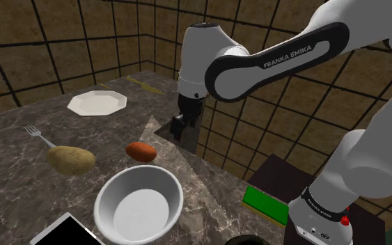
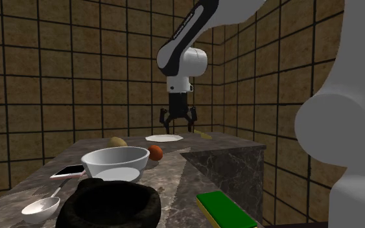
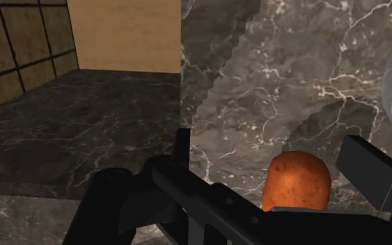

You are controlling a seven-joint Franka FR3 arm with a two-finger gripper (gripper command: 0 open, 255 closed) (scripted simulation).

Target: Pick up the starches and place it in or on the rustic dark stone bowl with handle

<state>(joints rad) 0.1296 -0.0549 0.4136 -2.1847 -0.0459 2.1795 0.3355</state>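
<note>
An orange-red sweet potato (image 1: 140, 152) lies on the dark marble counter (image 1: 20, 188), and a tan potato (image 1: 71, 159) rests further to the shoulder view's left. My gripper (image 1: 185, 129) hangs open above the counter's edge, up and to the right of the orange one in that view. In the wrist view the orange sweet potato (image 3: 297, 181) sits below and between my spread fingers (image 3: 372, 174), untouched. The second exterior view shows the gripper (image 2: 176, 124) open, well above the counter. The rough dark stone bowl (image 2: 109, 204) stands at that view's near end, its rim (image 1: 246, 241) at the shoulder view's bottom edge.
A large white bowl (image 1: 138, 205) sits between the potatoes and the stone bowl. A white plate (image 1: 97, 102), a fork (image 1: 37, 133), a phone (image 1: 65, 233) and a white spoon (image 2: 41, 207) also lie on the counter. A green block (image 1: 265, 204) rests on the counter's edge by the stand. Tiled walls surround.
</note>
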